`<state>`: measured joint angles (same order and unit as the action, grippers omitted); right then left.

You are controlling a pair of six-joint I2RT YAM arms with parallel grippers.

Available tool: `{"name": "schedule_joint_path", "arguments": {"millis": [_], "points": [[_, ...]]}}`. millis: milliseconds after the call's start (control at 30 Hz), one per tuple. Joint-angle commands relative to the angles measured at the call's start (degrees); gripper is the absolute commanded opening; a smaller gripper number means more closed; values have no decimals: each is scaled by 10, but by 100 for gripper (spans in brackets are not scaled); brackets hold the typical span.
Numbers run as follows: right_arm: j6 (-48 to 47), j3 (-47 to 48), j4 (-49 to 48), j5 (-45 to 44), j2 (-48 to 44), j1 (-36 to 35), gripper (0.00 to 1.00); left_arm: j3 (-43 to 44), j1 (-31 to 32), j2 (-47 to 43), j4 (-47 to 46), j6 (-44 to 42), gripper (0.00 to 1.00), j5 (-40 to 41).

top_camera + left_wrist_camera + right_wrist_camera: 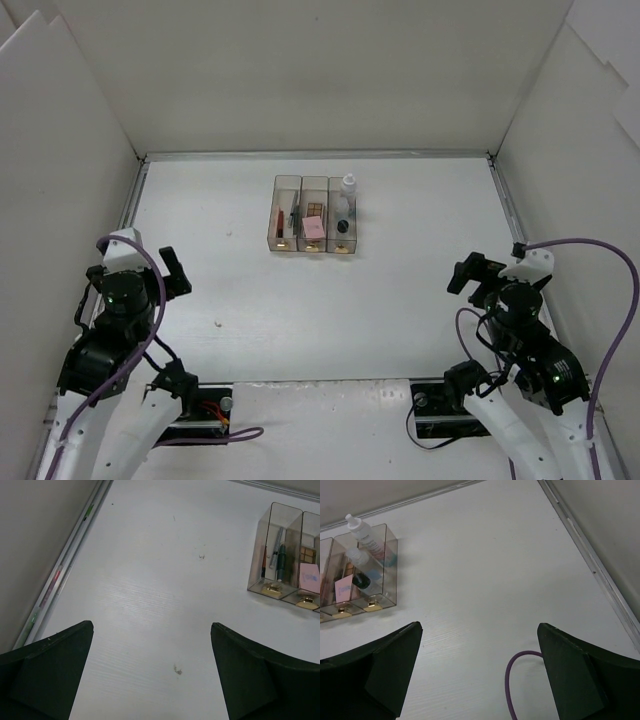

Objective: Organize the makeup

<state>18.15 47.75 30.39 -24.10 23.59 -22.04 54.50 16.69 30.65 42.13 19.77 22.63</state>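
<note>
Left wrist view crops clear box (261,545) and pink pad (310,578).

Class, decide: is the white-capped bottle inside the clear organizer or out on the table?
Inside. The bottle sits in the right-end compartment of the clear organizer, its cap poking above the rim.

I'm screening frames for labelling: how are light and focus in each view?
Top external: even, soft light, but the clear box is small, contents barely resolved. Left wrist: pencils read sharp. Right wrist: white bottle crisp; dark fingers nearly featureless.
</note>
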Motion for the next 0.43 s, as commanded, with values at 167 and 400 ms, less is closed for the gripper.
{"name": "schedule_joint_path", "arguments": {"millis": [167, 400], "points": [[52, 25, 56, -75, -49, 2, 98, -41, 2, -72, -6, -4, 99, 2], [65, 33, 80, -88, -73, 5, 98, -41, 7, -69, -2, 1, 99, 16]]}}
